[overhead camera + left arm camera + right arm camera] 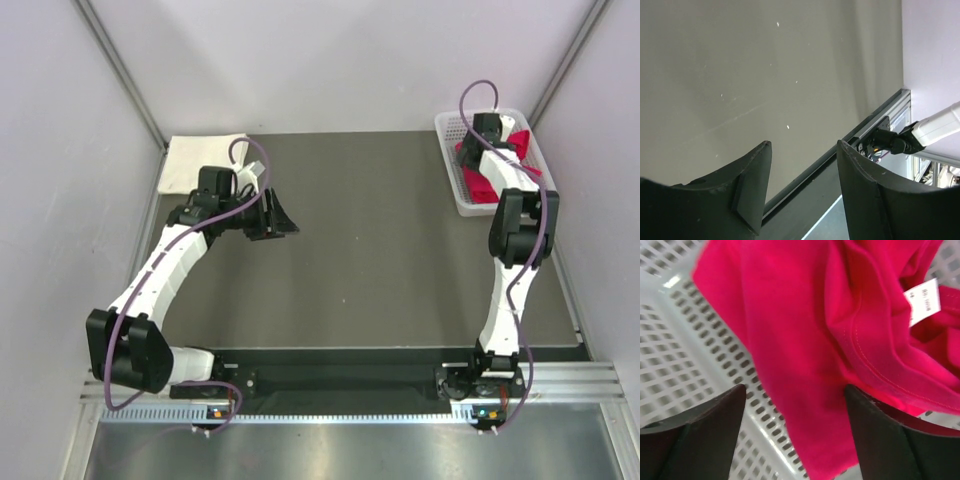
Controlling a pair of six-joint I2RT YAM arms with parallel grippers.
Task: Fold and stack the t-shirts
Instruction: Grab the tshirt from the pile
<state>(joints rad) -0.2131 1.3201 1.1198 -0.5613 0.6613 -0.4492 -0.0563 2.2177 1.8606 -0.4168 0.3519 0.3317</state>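
Note:
The cream-white t-shirt (203, 162) lies folded flat at the table's back left corner. The red t-shirt (478, 182) sits crumpled in the white mesh basket (452, 178) at the back right. Its red cloth (800, 315) with a white label (923, 300) fills the right wrist view. My right gripper (795, 387) hangs open inside the basket (680, 355), with its jaws wide on either side of a fold of red cloth. My left gripper (280, 222) hovers over bare table to the right of the white shirt. In its wrist view this left gripper (803, 144) is open and holds nothing.
Grey walls close in the table on the left, back and right. An aluminium rail (350, 395) runs along the near edge by the arm bases. The right arm's lower part (935, 127) shows in the left wrist view.

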